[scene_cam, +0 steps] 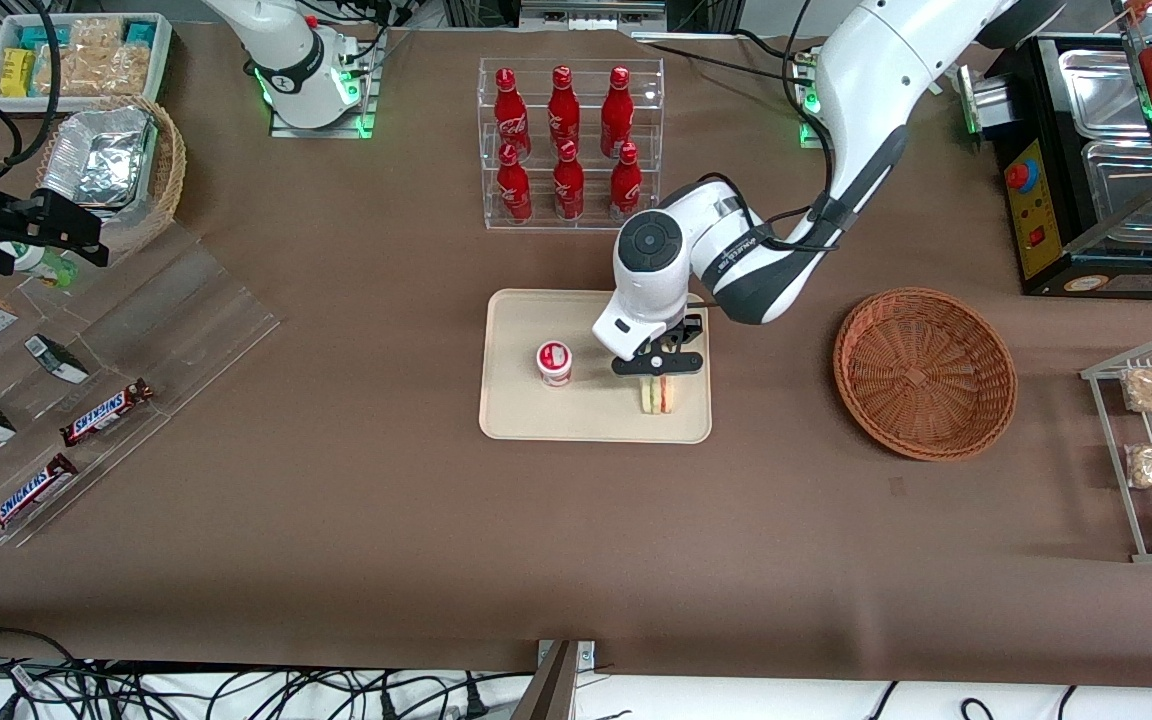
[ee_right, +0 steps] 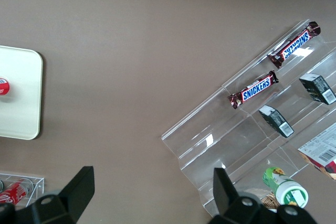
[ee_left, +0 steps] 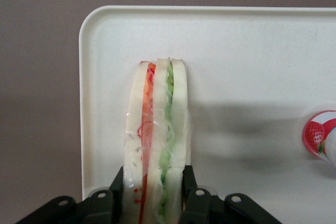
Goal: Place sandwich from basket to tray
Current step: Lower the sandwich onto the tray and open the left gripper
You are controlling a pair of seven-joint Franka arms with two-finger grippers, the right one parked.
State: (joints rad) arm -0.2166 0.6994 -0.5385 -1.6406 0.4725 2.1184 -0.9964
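The work surface is a brown table covering (scene_cam: 356,520) spanning the whole front view, with cables along the lower edge. Upper left of the frame: a white bin of snacks (scene_cam: 76,55) and a pale wicker basket with foil containers (scene_cam: 116,170). Lower left: Snickers bars (scene_cam: 106,412) on a clear stepped rack. Upper centre: red bottles (scene_cam: 564,140) in a clear stand.

At frame centre the tray (scene_cam: 521,415) carries a small red-and-white cup (scene_cam: 555,362) and the sandwich (scene_cam: 657,394). The gripper (scene_cam: 658,366) sits directly above the sandwich, its fingers (ee_left: 190,192) closed against both bread faces (wrist view only; the front view hides the contact). The sandwich stands on edge near a tray corner, long axis parallel to the nearby tray rim.

Right of centre: the reddish-brown basket (scene_cam: 924,372).
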